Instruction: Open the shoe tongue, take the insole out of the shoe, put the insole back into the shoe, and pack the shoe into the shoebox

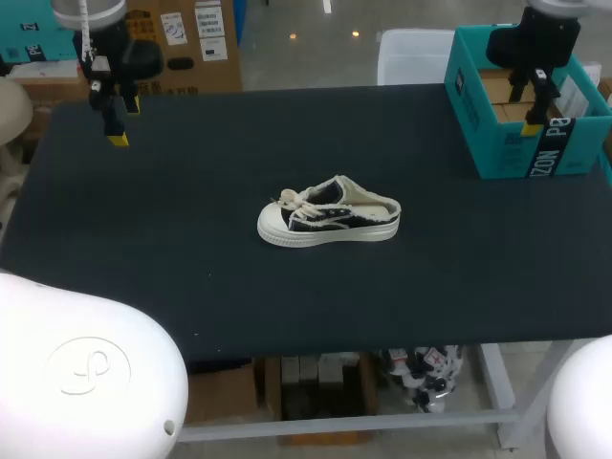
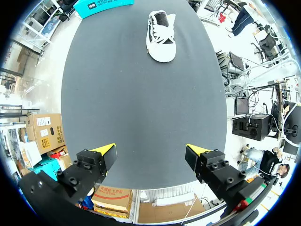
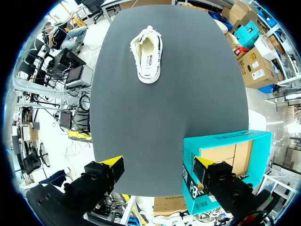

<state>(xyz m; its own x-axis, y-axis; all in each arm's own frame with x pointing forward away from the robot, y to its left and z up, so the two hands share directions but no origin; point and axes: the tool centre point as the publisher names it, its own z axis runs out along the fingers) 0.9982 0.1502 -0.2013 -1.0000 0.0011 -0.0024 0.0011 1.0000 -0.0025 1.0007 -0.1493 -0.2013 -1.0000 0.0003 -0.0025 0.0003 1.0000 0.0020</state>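
Two arms hang over a dark table (image 1: 191, 277) in the head view, one at each far corner. The left gripper (image 1: 122, 124) is at about ten o'clock from the table's middle, and from here I cannot tell how far its fingers are spread. The right gripper (image 1: 537, 115) is at about two o'clock, above an open teal shoebox (image 1: 497, 153) that stands on the far right corner. The shoe (image 1: 328, 222) lies near the middle of the table, well apart from both grippers and from the shoebox. It is upright on its white sole, with its toe towards nine o'clock and its heel towards three. In the left wrist view the left gripper (image 2: 151, 153) is spread wide with nothing between its yellow tips, over the near edge of the table (image 2: 141, 108). The shoe (image 2: 161, 37) sits far ahead at roughly twelve o'clock from the fingers, white toe cap nearest and cream laces loose on top. A teal strip of the shoebox (image 2: 106, 4) shows further off, at about eleven o'clock. In the right wrist view the right gripper (image 3: 157, 165) is also wide apart and holds nothing. One finger is over the bare table (image 3: 164, 113) and the other over the near wall of the shoebox (image 3: 225, 146), whose brown inside is open to view. The shoe (image 3: 147, 56) lies far ahead at twelve o'clock, and a pale insole (image 3: 148, 54) shows inside its opening.
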